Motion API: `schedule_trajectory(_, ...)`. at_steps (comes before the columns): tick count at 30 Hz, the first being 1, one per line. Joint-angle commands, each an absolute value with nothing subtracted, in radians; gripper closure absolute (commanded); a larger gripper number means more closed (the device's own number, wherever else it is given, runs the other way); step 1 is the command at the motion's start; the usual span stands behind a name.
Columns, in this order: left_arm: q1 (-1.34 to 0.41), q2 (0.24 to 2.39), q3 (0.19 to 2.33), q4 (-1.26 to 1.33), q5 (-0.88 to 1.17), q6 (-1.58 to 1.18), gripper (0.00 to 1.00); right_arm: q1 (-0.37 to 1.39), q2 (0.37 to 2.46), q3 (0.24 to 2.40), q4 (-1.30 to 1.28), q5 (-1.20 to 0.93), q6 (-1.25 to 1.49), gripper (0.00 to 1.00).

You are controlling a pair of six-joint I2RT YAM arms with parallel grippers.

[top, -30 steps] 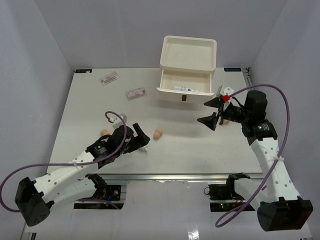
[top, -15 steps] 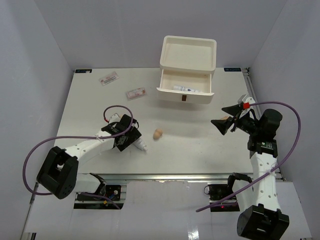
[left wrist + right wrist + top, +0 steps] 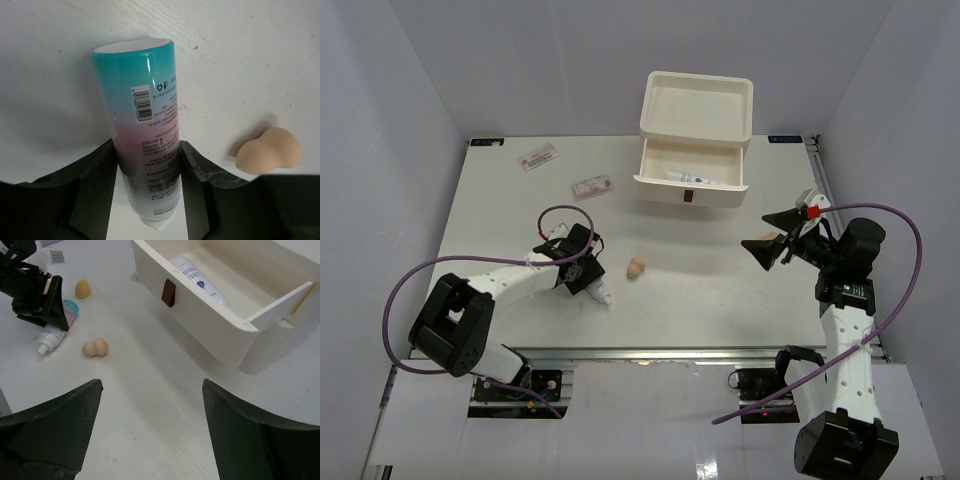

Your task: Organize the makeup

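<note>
A white tube with a pink label and teal end [image 3: 150, 130] lies on the table, and my left gripper [image 3: 146, 145] is shut on it, both fingers pressing its sides. From above, the left gripper [image 3: 582, 272] sits over the tube [image 3: 603, 295]. A peach sponge [image 3: 636, 267] rests just right of it, also seen as the sponge [image 3: 270, 150] in the left wrist view. My right gripper [image 3: 770, 232] hovers open at the right with nothing in it; its wrist view shows the gripper [image 3: 150, 385], the sponge [image 3: 95, 347] and a second sponge [image 3: 82, 288]. Two flat packets [image 3: 537, 157] [image 3: 591, 186] lie at the back left.
The white drawer box [image 3: 697, 105] stands at the back, its open drawer [image 3: 650, 182] holding another tube [image 3: 692, 178]. In the right wrist view the drawer front [image 3: 200, 320] has a brown handle [image 3: 169, 292]. Grey walls close in on both sides.
My left gripper has turned over the tube and closed onto it. The right arm drew back to the right a second ago and has since held still.
</note>
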State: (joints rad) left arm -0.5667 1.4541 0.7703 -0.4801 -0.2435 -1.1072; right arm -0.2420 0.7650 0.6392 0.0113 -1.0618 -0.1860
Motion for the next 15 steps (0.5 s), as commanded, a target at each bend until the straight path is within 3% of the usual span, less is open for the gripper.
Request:
schedule_trajectory(1,-0.564,1.352,0.740,-0.471,-0.226,-1.096,0.79,-0.247,0.752,0.637,0.057,-1.081,-0.176,0.12)
schedule_trajectory(7,-0.565,1.230,0.762,-0.440,-0.167,-0.947,0.97,-0.247,0.750,0.635,0.057,-1.078,-0.178,0.12)
schedule_trajectory(15,-0.565,1.043,0.855,-0.166,0.087,-0.394,1.00,-0.250,0.750,0.635,0.054,-1.072,-0.183,0.11)
